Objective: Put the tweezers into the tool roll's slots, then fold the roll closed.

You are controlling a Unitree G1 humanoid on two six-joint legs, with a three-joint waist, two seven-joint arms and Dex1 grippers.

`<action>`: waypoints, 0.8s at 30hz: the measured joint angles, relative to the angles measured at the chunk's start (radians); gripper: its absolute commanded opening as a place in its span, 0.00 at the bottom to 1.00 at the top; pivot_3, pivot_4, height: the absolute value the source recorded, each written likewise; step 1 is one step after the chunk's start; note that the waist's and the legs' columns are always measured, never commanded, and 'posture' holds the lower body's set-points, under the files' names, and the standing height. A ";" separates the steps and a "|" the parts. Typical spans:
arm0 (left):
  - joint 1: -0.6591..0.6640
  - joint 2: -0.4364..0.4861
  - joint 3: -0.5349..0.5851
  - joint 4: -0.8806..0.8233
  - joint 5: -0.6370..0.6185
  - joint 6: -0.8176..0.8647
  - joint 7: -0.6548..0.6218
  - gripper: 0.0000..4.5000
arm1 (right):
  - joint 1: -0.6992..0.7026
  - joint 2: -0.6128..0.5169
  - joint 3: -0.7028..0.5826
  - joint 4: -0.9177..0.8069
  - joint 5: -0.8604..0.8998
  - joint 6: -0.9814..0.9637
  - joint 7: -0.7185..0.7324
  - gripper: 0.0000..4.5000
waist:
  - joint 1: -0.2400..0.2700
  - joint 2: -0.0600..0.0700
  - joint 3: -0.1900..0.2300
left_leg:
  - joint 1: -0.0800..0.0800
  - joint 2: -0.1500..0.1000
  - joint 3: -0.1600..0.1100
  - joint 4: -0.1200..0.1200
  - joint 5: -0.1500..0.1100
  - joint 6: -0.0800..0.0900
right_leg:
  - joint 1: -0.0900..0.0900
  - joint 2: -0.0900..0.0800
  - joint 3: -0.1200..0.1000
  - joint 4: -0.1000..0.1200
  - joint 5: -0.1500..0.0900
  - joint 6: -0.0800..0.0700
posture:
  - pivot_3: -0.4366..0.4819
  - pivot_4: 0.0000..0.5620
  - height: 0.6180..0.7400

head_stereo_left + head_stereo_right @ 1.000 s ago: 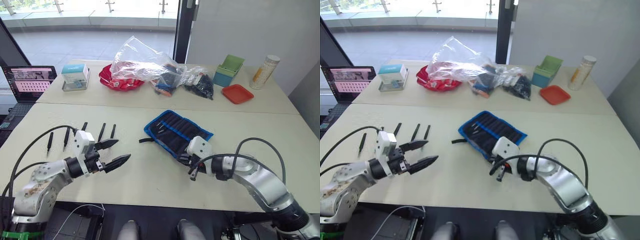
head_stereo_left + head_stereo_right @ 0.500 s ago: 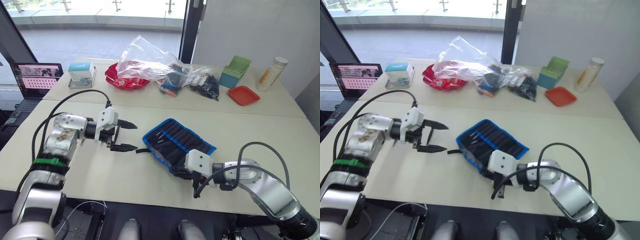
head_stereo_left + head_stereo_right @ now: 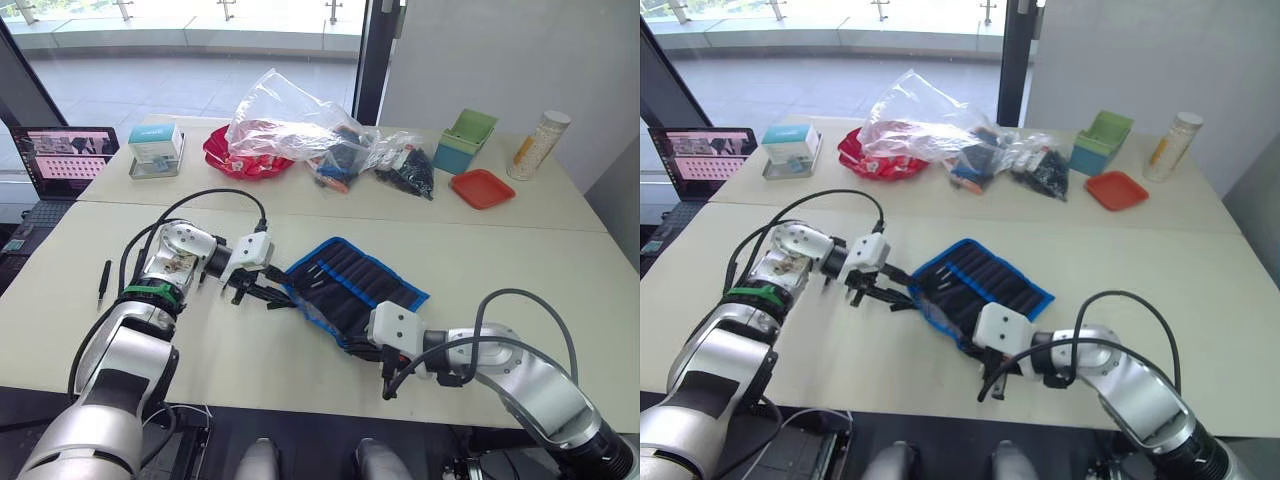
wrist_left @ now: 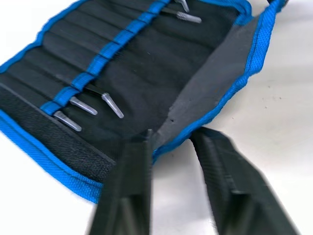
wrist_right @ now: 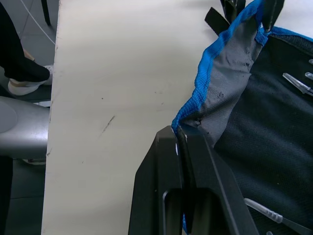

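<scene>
On table: tool roll (image 3: pixel 352 290) lay open.
Slots (image 4: pixel 93 63): several tweezers (image 4: pixel 112 105) seated.
Several tweezers (image 3: pixel 102 284): outside.
Left gripper (image 4: pixel 182 161): spread.
Right gripper (image 5: pixel 180 161): pinched roll's edge.
Remaining: folding.

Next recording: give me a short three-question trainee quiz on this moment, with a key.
1. True or false: the right hand is shut on the blue edge of the tool roll.
2. Where does the leftmost loose tweezer lie? A: on the table, left of the left arm. B: in the red tray. C: on the laptop.
3. Fill in: the left hand has its fingers ___, one on each side of the roll's blue edge.

Key: 1 true; 2 A; 3 open.
</scene>
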 measured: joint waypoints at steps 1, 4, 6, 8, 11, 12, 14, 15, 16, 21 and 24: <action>-0.001 0.001 -0.008 0.000 -0.010 0.000 0.000 0.01 | 0.000 0.000 0.000 -0.004 0.000 0.003 -0.003 0.00 | 0.000 0.000 0.000 | 0.000 0.000 0.000 0.000 0.000 0.000 | 0.000 0.000 0.000 0.000 0.000 0.000 | 0.48 0.27 0.86; -0.005 0.009 -0.031 0.000 -0.026 -0.001 0.000 0.01 | 0.008 0.002 -0.001 -0.011 0.001 0.008 -0.010 0.00 | -0.001 0.000 0.000 | 0.000 0.000 0.000 0.000 0.000 0.000 | 0.000 0.000 0.000 0.000 0.000 0.000 | 0.48 0.27 0.86; -0.006 0.019 -0.048 0.001 -0.036 -0.008 0.000 0.01 | 0.014 0.002 -0.001 -0.011 0.001 0.011 -0.011 0.00 | -0.001 0.000 0.000 | 0.000 0.000 -0.001 0.000 0.000 0.000 | 0.000 0.000 0.000 0.001 0.000 0.000 | 0.48 0.27 0.86; -0.006 0.032 -0.066 0.011 -0.032 -0.051 -0.001 0.01 | 0.018 0.005 -0.001 -0.015 0.003 0.021 -0.014 0.00 | -0.003 0.000 0.000 | 0.000 0.000 -0.001 0.000 0.000 0.000 | 0.000 0.000 0.000 0.001 0.000 0.000 | 0.48 0.27 0.86; -0.007 0.037 -0.069 0.049 0.023 -0.187 -0.002 0.01 | 0.017 0.012 -0.001 -0.020 0.004 0.029 -0.019 0.00 | -0.002 0.000 0.000 | 0.000 0.000 -0.001 0.001 0.000 0.000 | 0.000 0.000 0.000 0.002 0.000 0.000 | 0.48 0.27 0.86; -0.007 0.036 -0.069 0.065 0.045 -0.232 -0.002 0.01 | 0.016 0.016 -0.001 -0.021 0.004 0.032 -0.020 0.00 | -0.002 0.000 0.000 | 0.000 0.000 -0.001 0.001 0.000 0.000 | 0.000 0.000 0.000 0.002 0.000 0.000 | 0.48 0.27 0.86; -0.007 0.033 -0.062 0.099 0.073 -0.294 -0.002 0.01 | 0.009 0.036 0.000 -0.031 0.019 0.068 -0.029 0.00 | -0.002 0.000 0.000 | 0.000 -0.001 -0.001 0.002 0.000 0.000 | 0.000 0.000 -0.001 0.002 0.000 0.000 | 0.48 0.27 0.86; -0.007 0.031 -0.058 0.109 0.074 -0.304 -0.002 0.01 | 0.007 0.042 0.000 -0.034 0.028 0.080 -0.031 0.00 | -0.002 0.000 0.000 | 0.000 -0.001 -0.001 0.002 0.000 0.000 | 0.000 0.000 -0.001 0.003 0.000 0.000 | 0.48 0.27 0.86; -0.007 0.029 -0.051 0.117 0.077 -0.313 -0.002 0.01 | 0.001 0.048 -0.001 -0.039 0.044 0.103 -0.032 0.00 | -0.002 0.000 0.000 | 0.000 -0.001 -0.002 0.002 0.000 0.000 | 0.000 0.000 -0.001 0.003 0.000 0.000 | 0.48 0.27 0.86; -0.007 0.024 -0.022 0.136 0.105 -0.360 -0.002 0.00 | -0.008 0.066 -0.006 -0.053 0.092 0.178 -0.047 0.19 | -0.001 0.000 0.000 | 0.000 -0.001 -0.002 0.003 0.000 0.000 | 0.000 0.000 -0.001 0.004 0.000 0.000 | 0.48 0.27 0.86; -0.007 0.023 -0.006 0.151 0.117 -0.380 -0.002 0.00 | -0.007 0.066 -0.023 -0.056 0.138 0.231 -0.043 0.42 | -0.002 0.000 0.000 | 0.000 -0.001 -0.003 0.004 0.000 0.000 | 0.000 0.000 -0.002 0.005 0.000 0.000 | 0.48 0.27 0.86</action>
